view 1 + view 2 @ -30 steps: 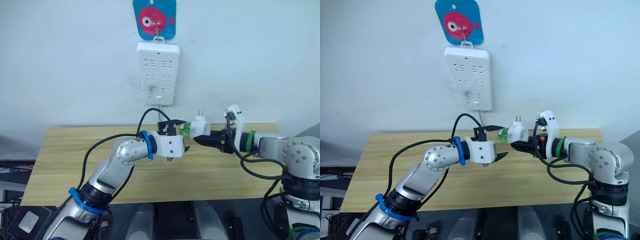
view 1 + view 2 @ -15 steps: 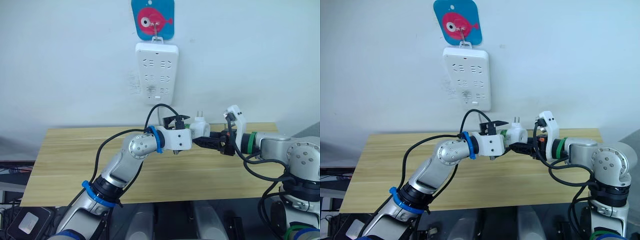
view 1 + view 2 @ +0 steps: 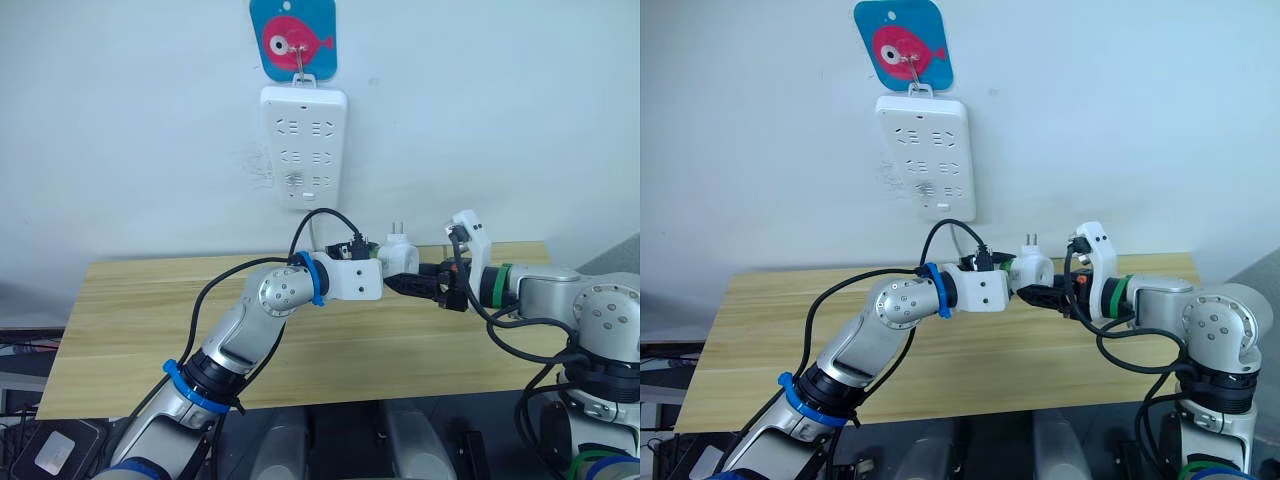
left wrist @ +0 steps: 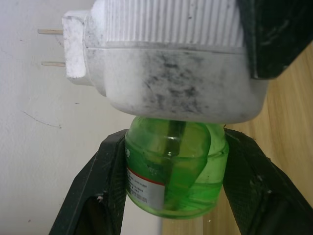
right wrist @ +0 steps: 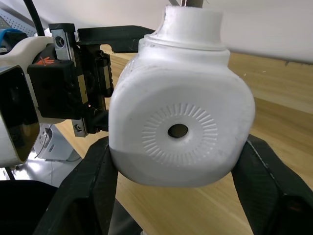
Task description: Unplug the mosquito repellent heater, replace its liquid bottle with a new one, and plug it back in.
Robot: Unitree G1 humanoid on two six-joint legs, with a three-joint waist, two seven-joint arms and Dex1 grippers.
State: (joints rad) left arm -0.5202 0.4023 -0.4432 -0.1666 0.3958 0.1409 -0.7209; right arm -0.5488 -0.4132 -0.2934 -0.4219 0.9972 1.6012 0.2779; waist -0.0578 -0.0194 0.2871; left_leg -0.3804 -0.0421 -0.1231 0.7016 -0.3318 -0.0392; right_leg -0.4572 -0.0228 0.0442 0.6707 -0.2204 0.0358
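Both arms met above the wooden bench (image 3: 150, 330), right in the middle of the scene, and the mosquito repellent heater (image 3: 400, 256) hung between them in mid-air, clear of the bench top. The right tool (image 3: 396, 283) was clenched on the heater's white body; from the right wrist, a black finger (image 5: 93, 196) pressed each flank of the housing while the round hole in its ribbed face looked straight back at the camera. The two metal prongs stood up at twelve o'clock from the heater, plugged into nothing.

The left tool (image 3: 368, 250) came in from nine o'clock and was grasping the green liquid bottle (image 4: 173, 169). In the left wrist view its two black fingers (image 4: 100, 196) touched the bottle's sides, the bottle's neck was still seated in the heater's underside, and a red-and-white label showed on the green plastic.

Up on the wall at eleven o'clock from the heater hung the long white power strip (image 3: 303, 146), well apart from both tools, its sockets bare. A blue card with a pink fish (image 3: 293, 38) sat just above it at twelve o'clock.
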